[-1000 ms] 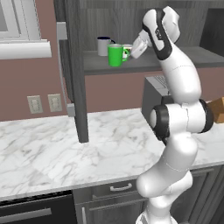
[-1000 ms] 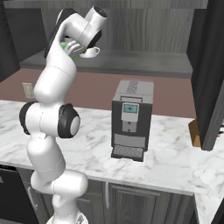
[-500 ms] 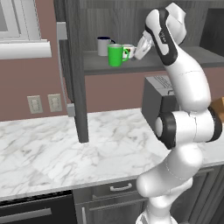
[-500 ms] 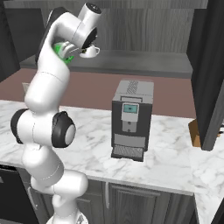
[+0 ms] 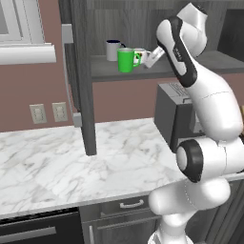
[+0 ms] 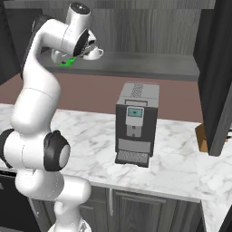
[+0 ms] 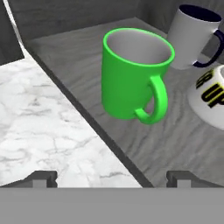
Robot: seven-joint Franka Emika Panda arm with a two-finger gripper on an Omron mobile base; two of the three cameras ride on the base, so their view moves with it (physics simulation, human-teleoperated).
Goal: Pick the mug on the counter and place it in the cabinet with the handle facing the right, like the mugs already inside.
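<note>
The green mug (image 5: 126,60) stands upright on the cabinet's shelf (image 5: 143,72), its loop handle (image 5: 137,58) pointing right. In the hand view the mug (image 7: 129,78) is near the shelf's front edge, with its handle (image 7: 155,103) turned towards the camera's right. My gripper (image 5: 151,59) hovers just right of the mug, apart from it. It is open (image 7: 111,179), with its fingertips (image 7: 43,178) set wide and nothing between them. From the right base view only a sliver of the mug (image 6: 68,62) shows behind my arm. The counter (image 5: 71,162) lies below.
A navy-rimmed mug (image 7: 192,35) and a white mug with dark marks (image 7: 210,96) stand behind and beside the green one. The cabinet door (image 5: 81,76) hangs open to the left. A coffee machine (image 6: 136,122) stands on the counter under the shelf.
My arm's upper links have swung to the right and the hand has drawn back a little from the green mug. The mug stays put on the shelf.
</note>
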